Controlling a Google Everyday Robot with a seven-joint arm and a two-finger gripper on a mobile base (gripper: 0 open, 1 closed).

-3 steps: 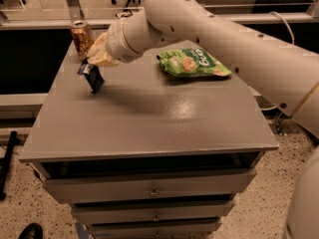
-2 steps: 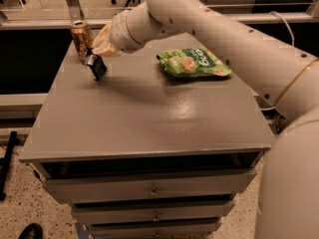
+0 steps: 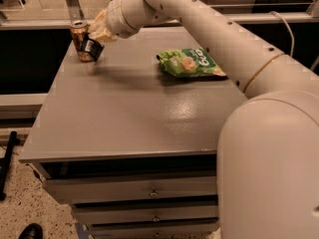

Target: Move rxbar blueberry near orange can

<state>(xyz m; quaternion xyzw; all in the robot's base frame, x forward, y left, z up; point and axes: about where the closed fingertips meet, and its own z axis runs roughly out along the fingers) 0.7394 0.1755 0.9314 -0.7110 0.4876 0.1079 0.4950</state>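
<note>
Beside orange can [image 3: 78, 35], gripper [image 3: 96, 38] holds rxbar blueberry [image 3: 91, 49].

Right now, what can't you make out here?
Camera view:
Can: partly hidden by the bar.
Bar's print: too small to read.
Whether bar touches can or table: unclear, beneath the pincer holding it at the far left corner.
Arm: cut off by the right edge.

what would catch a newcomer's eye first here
The big white arm reaches in from the right, its hand over the far left corner of the table, holding the dark blue rxbar blueberry right by the orange can. A bright green chip bag lies alone toward the far right.
</note>
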